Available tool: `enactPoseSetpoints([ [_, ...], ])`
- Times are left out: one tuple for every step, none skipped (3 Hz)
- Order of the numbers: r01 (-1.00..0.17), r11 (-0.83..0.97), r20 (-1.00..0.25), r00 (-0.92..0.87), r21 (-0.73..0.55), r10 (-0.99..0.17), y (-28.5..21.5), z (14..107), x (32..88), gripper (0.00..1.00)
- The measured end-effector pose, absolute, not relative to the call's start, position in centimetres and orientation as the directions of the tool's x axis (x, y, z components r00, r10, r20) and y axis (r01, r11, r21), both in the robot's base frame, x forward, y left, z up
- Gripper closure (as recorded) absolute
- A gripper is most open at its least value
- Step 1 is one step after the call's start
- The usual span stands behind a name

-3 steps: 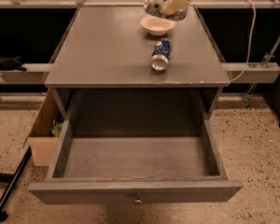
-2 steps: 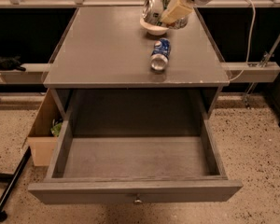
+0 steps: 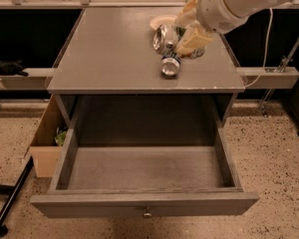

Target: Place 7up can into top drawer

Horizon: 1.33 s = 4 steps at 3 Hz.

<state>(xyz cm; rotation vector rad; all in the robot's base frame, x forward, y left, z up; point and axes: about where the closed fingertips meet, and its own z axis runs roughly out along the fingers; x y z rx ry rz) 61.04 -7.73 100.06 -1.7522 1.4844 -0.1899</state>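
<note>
The 7up can (image 3: 164,38), silvery with a pale green label, is held tilted in the air above the grey cabinet top. My gripper (image 3: 183,33) is shut on the can, its cream fingers (image 3: 192,39) on either side of it, with the white arm reaching in from the upper right. The top drawer (image 3: 139,203) is pulled wide open below the front of the cabinet; it is empty and has a small round knob (image 3: 147,213) on its front panel. The can hangs over the back half of the cabinet top, well behind the drawer.
A blue can (image 3: 170,66) lies on its side on the cabinet top (image 3: 109,49), just below the gripper. A white bowl (image 3: 161,20) sits behind it. A tan cardboard box (image 3: 46,146) stands on the floor to the left of the drawer. A metal rail (image 3: 269,76) runs to the right.
The gripper has moved with the 7up can from over the white bowl toward the front of the cabinet, and now hangs above the blue can.
</note>
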Motion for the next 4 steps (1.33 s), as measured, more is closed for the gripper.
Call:
enactPoseSetpoints([
  [-0.792,-0.021,-0.380,0.316,-0.611,-0.869,-7.8,97.1,55.8,1.00],
  [-0.792,-0.022,-0.379,0.316,-0.610,-0.869,-7.8,97.1,55.8,1.00],
  [-0.796,-0.044,-0.380,0.336,-0.604,-0.862,-6.8,96.0,54.9,1.00],
  [-0.793,-0.066,-0.383,0.363,-0.605,-0.849,-6.0,94.7,52.4,1.00],
])
